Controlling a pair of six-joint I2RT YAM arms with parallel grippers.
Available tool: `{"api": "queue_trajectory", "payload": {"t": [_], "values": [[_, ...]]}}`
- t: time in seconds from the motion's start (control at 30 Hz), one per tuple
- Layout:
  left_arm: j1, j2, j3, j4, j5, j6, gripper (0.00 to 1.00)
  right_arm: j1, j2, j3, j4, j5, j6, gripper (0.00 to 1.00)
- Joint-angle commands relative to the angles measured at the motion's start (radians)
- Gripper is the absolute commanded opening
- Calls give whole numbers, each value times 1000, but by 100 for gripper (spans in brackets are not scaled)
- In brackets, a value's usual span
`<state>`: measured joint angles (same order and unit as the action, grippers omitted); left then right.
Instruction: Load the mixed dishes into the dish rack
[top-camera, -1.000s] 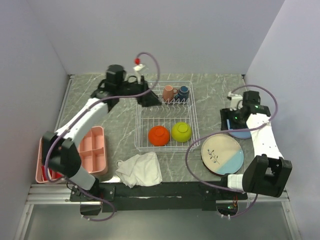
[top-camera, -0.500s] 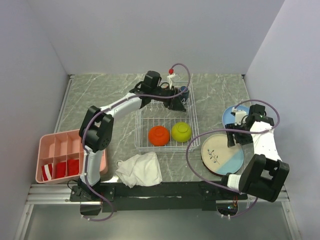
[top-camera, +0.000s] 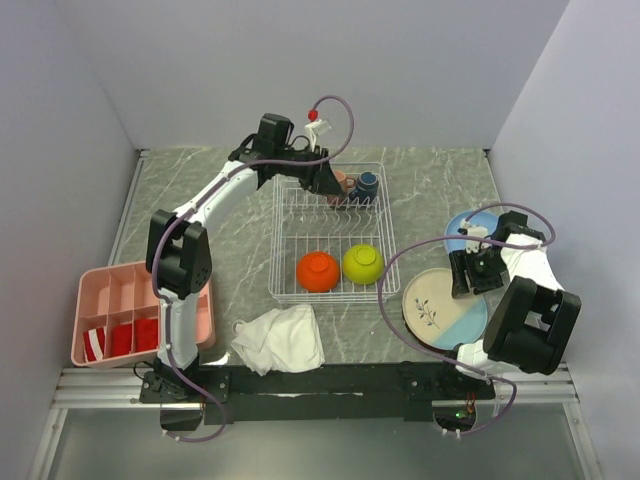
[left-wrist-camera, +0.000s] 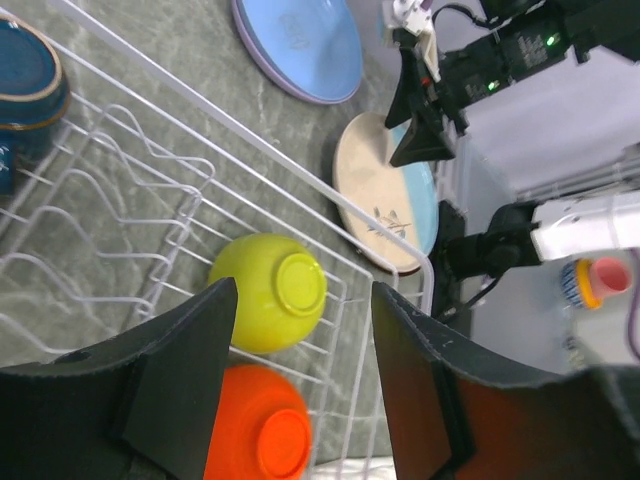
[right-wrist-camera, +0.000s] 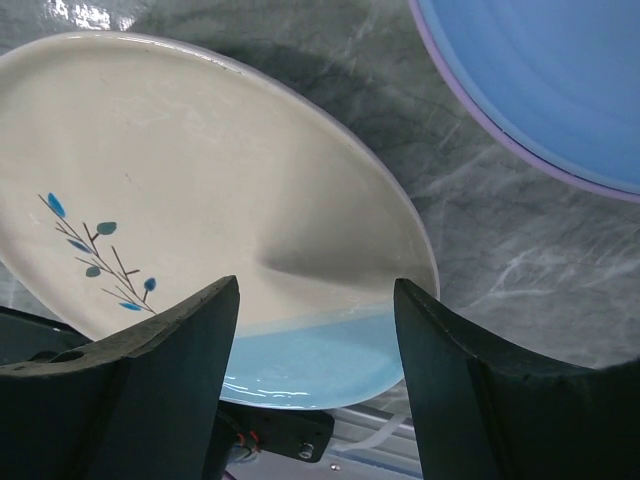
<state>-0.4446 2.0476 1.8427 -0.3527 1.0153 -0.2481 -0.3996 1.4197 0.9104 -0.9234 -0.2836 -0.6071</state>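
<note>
The white wire dish rack (top-camera: 283, 240) holds an upturned orange bowl (top-camera: 318, 271) and lime-green bowl (top-camera: 362, 263) at the front. A dark-blue mug (top-camera: 368, 183) and a pink mug (top-camera: 343, 181) stand at its back. My left gripper (top-camera: 325, 190) is open and empty over the rack's back row, partly covering the pink mug. Its wrist view looks down on both bowls (left-wrist-camera: 270, 298). My right gripper (top-camera: 468, 275) is open and empty just above the far-right edge of the cream-and-blue plate (top-camera: 435, 305). The light-blue plate (top-camera: 470, 228) lies behind it.
A pink divided tray (top-camera: 130, 315) with red items sits at the front left. A crumpled white cloth (top-camera: 280, 338) lies before the rack. Grey walls close in left, back and right; the right wall is near the plates.
My left arm swung from the table's back left over the rack's back row, then drew back slightly. My right gripper moved from the light-blue plate down to the cream-and-blue plate.
</note>
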Motion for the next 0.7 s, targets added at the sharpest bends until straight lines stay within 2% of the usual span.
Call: {"api": "queue_trajectory", "payload": {"t": [0.0,0.1,0.33,0.6,0.67], "values": [[-8,20,95,-162,-26,154,63,-21,-16,15,7,-13,3,71],[-9,20,109,-224,-43,236,62,-22,-45,12,21,26,-17,71],[-17,29,98,-221,-75,237,63,-30,-7,-7,69,136,-68,72],[-32,10,70,-212,-87,237,63,-42,79,-5,103,136,-56,72],[-35,0,61,-215,-92,237,63,-47,116,-7,104,127,-56,68]]}}
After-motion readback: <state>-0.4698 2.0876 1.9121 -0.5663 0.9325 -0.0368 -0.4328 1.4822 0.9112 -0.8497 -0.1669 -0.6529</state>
